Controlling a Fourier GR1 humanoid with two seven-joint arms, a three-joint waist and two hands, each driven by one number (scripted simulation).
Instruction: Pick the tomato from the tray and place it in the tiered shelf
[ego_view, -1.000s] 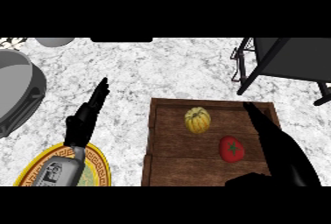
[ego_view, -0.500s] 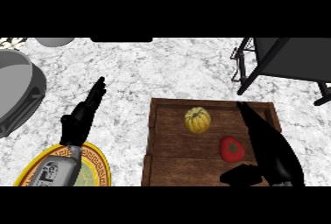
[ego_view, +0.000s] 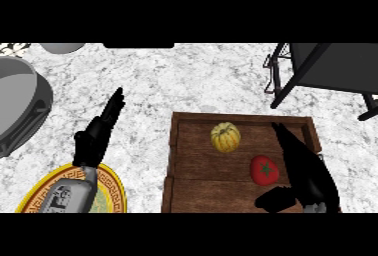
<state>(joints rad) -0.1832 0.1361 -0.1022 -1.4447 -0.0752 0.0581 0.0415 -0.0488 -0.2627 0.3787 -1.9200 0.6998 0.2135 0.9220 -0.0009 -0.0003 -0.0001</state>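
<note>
At far left, a big grey rounded vessel (ego_view: 18, 107) on the white marbled tabletop (ego_view: 192, 80). Next to it, the black left hand (ego_view: 92, 140), fingers straight and pointing away, holding nothing, resting above a yellow-rimmed patterned round plate (ego_view: 117, 192); well apart from the task's thing, so likely no part in the pick. Further right, a brown wooden tray (ego_view: 177, 150) with two things inside: a pale yellow ribbed squash-like fruit (ego_view: 225, 137) toward the far side and, nearer and a little to the right, the round red tomato (ego_view: 263, 169), green stem mark up. Roundish, so no long axis to line up with. Just right of the tomato, the black right hand (ego_view: 310, 175), by far the nearer of the two: fingers (ego_view: 289, 142) stretched straight along the tomato's right flank, thumb (ego_view: 275, 199) spread below on its near side, nothing gripped yet. Touching or just beside: cannot tell. Tomato thus left of the palm, inside the angle between fingers and thumb; probably a small shift leftward and a closing round it next. Beyond, at the back right, the dark metal tiered shelf (ego_view: 317, 65), just a small gap from the tray.
</note>
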